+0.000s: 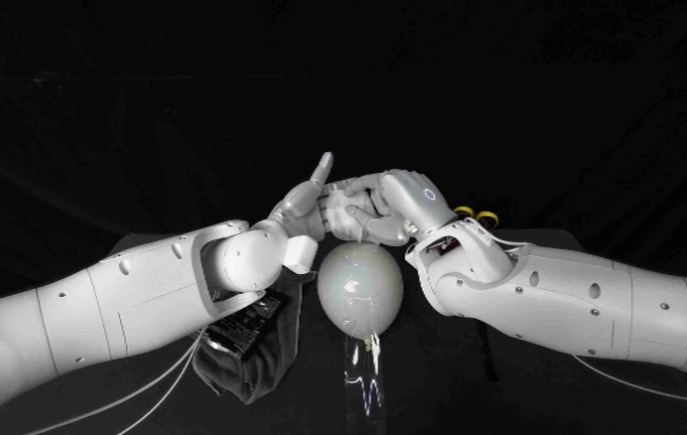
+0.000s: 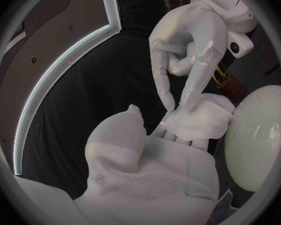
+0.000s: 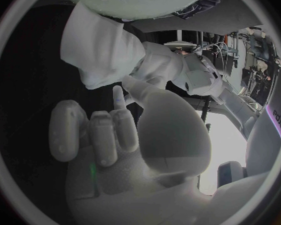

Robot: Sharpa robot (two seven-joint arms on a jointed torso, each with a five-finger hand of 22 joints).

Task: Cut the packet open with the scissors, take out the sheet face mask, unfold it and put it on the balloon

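Left hand (image 1: 301, 213), right hand (image 1: 381, 207) hold mask (image 2: 200, 120), folds unclear.

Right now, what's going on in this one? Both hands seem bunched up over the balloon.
Both hands meet just above the balloon, working on the sheet face mask, which is already out of its packet. The left hand holds the mask, folded into a small white wad, on its fingers. The right hand pinches its edge with its fingertips, apparently to unfold it. The mask is not yet on the balloon.
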